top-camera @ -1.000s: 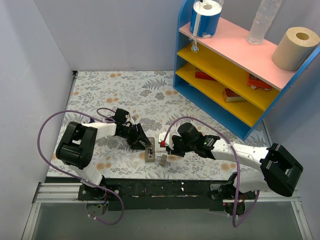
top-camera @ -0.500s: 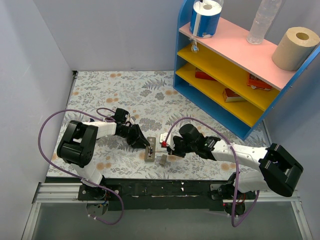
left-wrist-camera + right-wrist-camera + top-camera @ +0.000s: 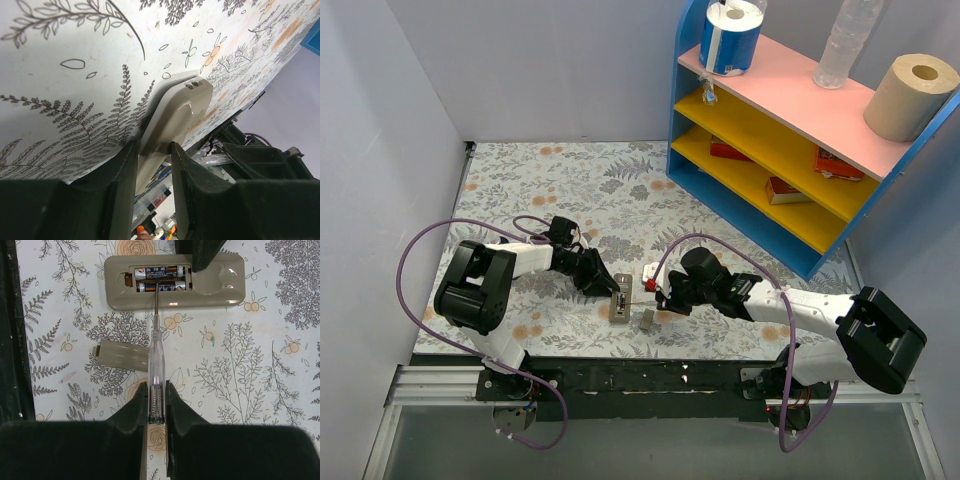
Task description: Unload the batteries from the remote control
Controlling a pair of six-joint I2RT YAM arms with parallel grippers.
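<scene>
The remote control [image 3: 210, 290] lies grey back up on the floral mat, its compartment open. Two dark batteries [image 3: 160, 273] [image 3: 162, 286] sit side by side inside it. My right gripper [image 3: 156, 395] is shut on a long clear and silvery stick [image 3: 156, 360] whose metal tip rests on the nearer battery. My left gripper [image 3: 152, 155] is shut on one long side of the remote [image 3: 175, 115] and holds it against the mat. In the top view the remote [image 3: 619, 298] lies between the left gripper [image 3: 603, 285] and the right gripper [image 3: 660, 297].
The small flat grey lid [image 3: 119, 355] lies loose on the mat beside the stick, and shows in the top view [image 3: 647, 319]. A blue shelf unit [image 3: 790, 150] with rolls and a bottle stands at the back right. The black base rail [image 3: 650, 380] runs along the near edge.
The right arm has shifted very slightly. The remote, the lid and the left gripper stay where they were.
</scene>
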